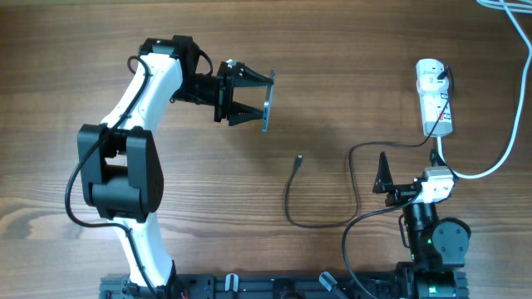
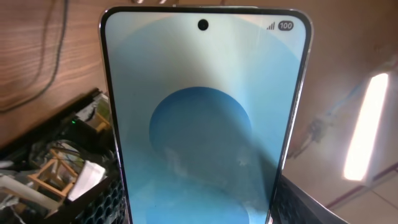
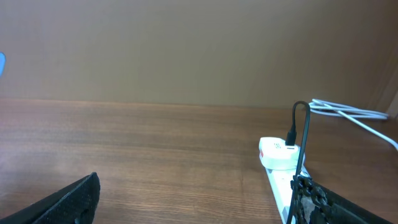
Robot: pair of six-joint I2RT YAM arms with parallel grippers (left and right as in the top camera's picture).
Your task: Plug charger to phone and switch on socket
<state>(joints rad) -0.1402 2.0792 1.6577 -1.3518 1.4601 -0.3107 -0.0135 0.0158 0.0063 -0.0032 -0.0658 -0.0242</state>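
My left gripper (image 1: pixel 249 98) is shut on the phone (image 1: pixel 267 104) and holds it above the table, edge-on from overhead. In the left wrist view the phone (image 2: pixel 205 112) fills the frame, its blue screen lit, between my fingers (image 2: pixel 199 214). The charger cable (image 1: pixel 290 208) loops across the table, its loose tip (image 1: pixel 299 158) lying right of the phone. The white socket (image 1: pixel 434 98) lies at the far right with a black plug in it. It also shows in the right wrist view (image 3: pixel 280 155). My right gripper (image 1: pixel 410 166) is open and empty, just in front of the socket (image 3: pixel 199 208).
The socket's white lead (image 1: pixel 509 141) curves off to the top right corner and also shows in the right wrist view (image 3: pixel 348 113). A black rail (image 1: pixel 249 286) with the arm bases runs along the table's front edge.
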